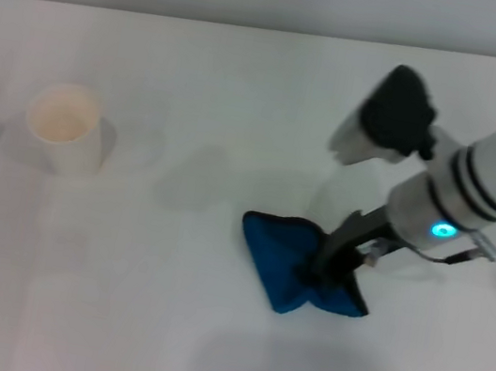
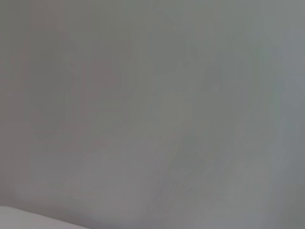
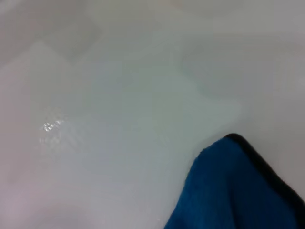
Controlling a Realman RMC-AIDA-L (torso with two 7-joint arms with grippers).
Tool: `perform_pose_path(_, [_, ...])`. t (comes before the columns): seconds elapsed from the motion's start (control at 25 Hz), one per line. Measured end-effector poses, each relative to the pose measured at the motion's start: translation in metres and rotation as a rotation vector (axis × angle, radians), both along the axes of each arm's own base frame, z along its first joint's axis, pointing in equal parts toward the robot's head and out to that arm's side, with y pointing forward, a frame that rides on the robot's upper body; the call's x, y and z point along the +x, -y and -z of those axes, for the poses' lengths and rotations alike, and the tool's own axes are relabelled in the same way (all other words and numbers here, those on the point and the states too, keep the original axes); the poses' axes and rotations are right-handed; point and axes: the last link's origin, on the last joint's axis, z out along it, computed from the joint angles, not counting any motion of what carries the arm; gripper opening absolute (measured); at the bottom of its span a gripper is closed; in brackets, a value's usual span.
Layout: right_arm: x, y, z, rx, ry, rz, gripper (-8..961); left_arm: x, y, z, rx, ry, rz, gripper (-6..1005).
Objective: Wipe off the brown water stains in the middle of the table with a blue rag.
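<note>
One paper cup (image 1: pixel 66 128) stands well left of the blue rag (image 1: pixel 284 263).

The blue rag (image 1: pixel 296 265) lies on the table (image 1: pixel 201 349) just right of centre. The right gripper (image 1: pixel 324 273) bears down on the rag's right half, its arm reaching in from two o'clock. A paper cup (image 1: pixel 67 127) stands well apart at ten o'clock from the rag.

One blue rag (image 1: pixel 287 266), one paper cup (image 1: pixel 65 127) (upright) — one table (image 1: pixel 112 315).
</note>
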Motion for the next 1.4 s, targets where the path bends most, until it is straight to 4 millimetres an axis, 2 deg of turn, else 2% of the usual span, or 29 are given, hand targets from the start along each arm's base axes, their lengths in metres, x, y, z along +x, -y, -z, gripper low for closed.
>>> perform_pose_path(0.24, [0.018,0.008,-0.021,0.037,0.006,0.063,152,0.001,-0.003,-0.001,0.001,-0.006,0.005,876])
perform_pose_path(0.48, [0.022,0.018,-0.020,0.013,-0.002,0.101,153,0.001,-0.004,-0.002,0.006,-0.005,0.003,875])
perform_pose_path(0.68, [0.016,0.019,-0.016,0.015,-0.052,0.128,153,0.001,-0.005,-0.003,0.011,-0.002,-0.001,875])
perform_pose_path(1.12, [0.013,0.015,-0.011,0.038,-0.079,0.125,236,0.002,-0.008,-0.005,0.021,0.002,0.000,876])
perform_pose_path(1.32, [0.004,0.016,-0.014,0.013,-0.111,0.079,274,0.001,-0.009,-0.008,0.038,0.008,-0.011,876])
perform_pose_path(1.4, [0.001,0.013,-0.018,0.028,-0.131,0.066,379,0.001,-0.009,-0.008,0.040,0.008,-0.011,876])
